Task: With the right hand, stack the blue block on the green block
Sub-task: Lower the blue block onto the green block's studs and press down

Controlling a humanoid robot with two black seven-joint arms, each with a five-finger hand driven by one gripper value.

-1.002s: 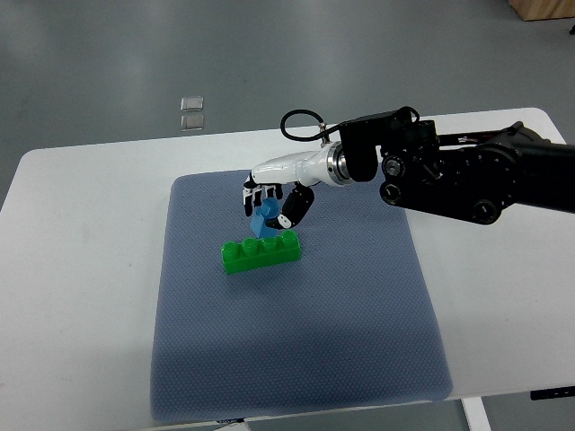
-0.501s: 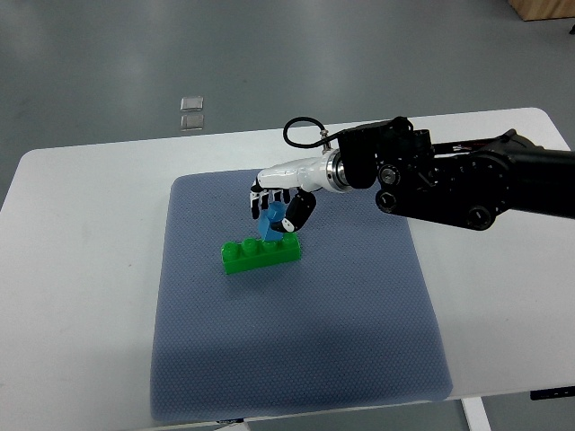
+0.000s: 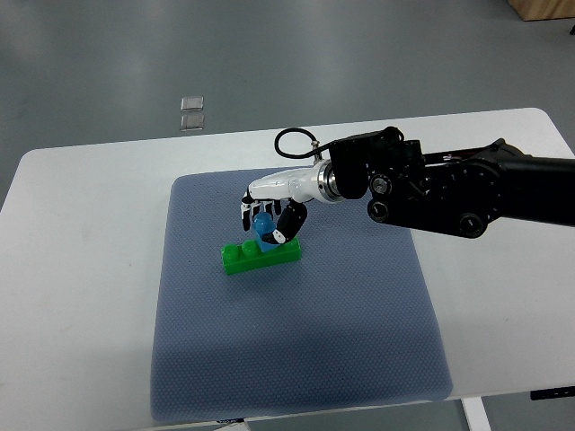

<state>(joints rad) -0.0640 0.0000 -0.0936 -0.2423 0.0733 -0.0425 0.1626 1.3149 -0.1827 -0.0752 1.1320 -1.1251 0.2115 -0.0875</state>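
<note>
- Here, our blue block [image 3: 263,224] sits in the curled fingers [image 3: 249,212] of the right hand [image 3: 269,214], directly above the green block [image 3: 261,254] on the grey mat [image 3: 296,359].
- We judge the stacking nearly done: blue appears to meet the green studs; seating and release remain.
- We find no legible brand, label or writing anywhere.

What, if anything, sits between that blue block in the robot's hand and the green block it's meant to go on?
Nothing visible. The right hand holds the blue block directly over the green block, whose studs underneath look bare; only the grey mat surrounds it.
</note>
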